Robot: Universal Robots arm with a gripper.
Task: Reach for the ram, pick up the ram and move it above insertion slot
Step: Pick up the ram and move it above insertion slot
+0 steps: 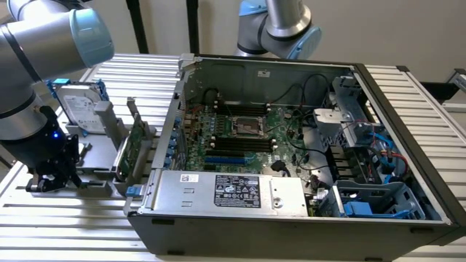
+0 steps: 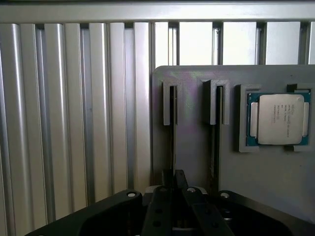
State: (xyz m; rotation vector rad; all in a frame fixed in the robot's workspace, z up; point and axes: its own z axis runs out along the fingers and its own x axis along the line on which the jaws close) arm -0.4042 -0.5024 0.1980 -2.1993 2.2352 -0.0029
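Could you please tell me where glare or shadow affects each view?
Exterior view: the slatted table glares pale, the computer case is dim inside. Wrist view: slats beyond the grey holder wash out white; the gripper is dark.

open computer case (image 1: 291, 232) on slatted table (image 1: 65, 232); hard drive (image 1: 76, 108) upright nearby; processor (image 2: 278, 119) in holder (image 2: 266, 177).

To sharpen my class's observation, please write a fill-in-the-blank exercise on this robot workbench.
1. The hand hangs on the exterior view's ___ of the computer case.
2. The motherboard lies ___ that computer case.
3. Beside the processor, the grey tray shows ___ narrow slots.
Missing words: left; inside; two.
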